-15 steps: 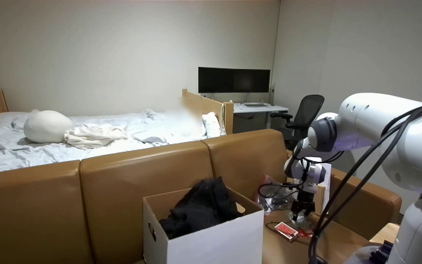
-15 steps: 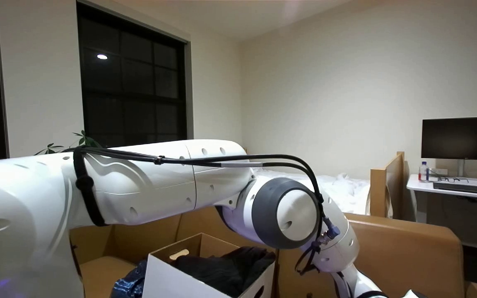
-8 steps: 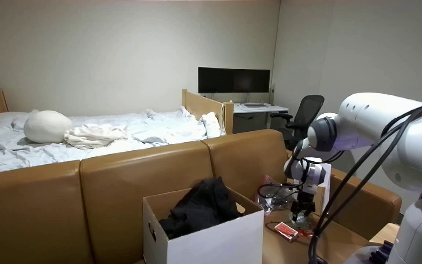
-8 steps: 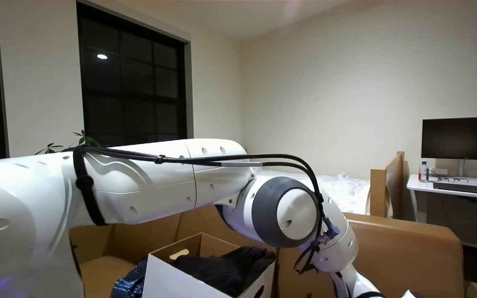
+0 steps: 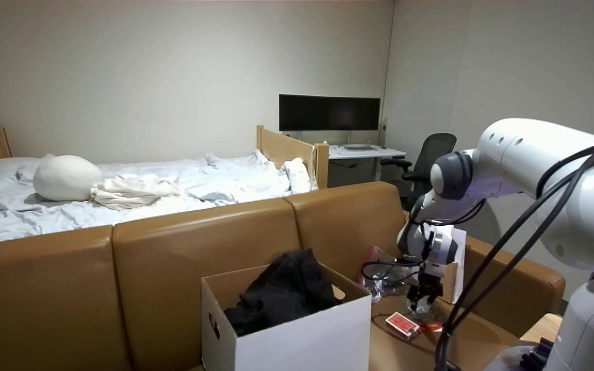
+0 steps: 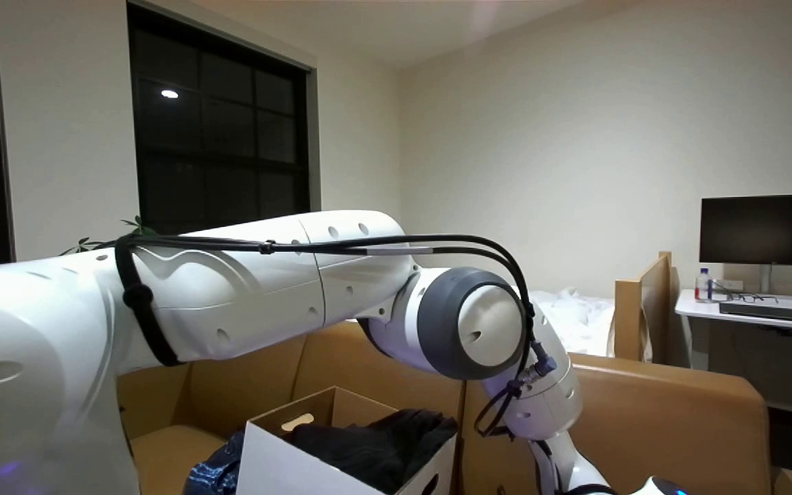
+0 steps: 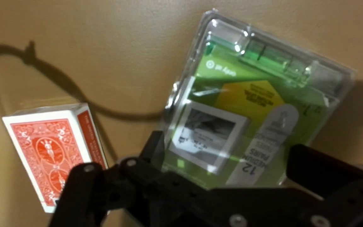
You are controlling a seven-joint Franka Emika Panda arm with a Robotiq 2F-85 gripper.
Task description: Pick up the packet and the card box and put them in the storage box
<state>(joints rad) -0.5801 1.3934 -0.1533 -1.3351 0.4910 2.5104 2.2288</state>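
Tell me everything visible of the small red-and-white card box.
The rectangular red-and-white card box looks like printed cardboard: ornate red face, white border, lettered red side. It lies flat, face up, on the tan leather-look sofa seat, outside the white cardboard storage box. In the wrist view, black fingers hide its lower right part without gripping it.

In an exterior view the camera looks slightly down across the sofa (image 5: 199,237) to the bed (image 5: 209,175), the arm (image 5: 534,149) near at three o'clock; in an exterior view it stands close beside that arm, facing a room corner (image 6: 399,151), a window (image 6: 221,124) at ten. Both exterior views share the storage box (image 5: 307,340) at six o'clock. The wrist view looks down from close above the packet (image 7: 247,107), sharing the card box (image 5: 401,324), there at eight o'clock, with an exterior view that has it at five.
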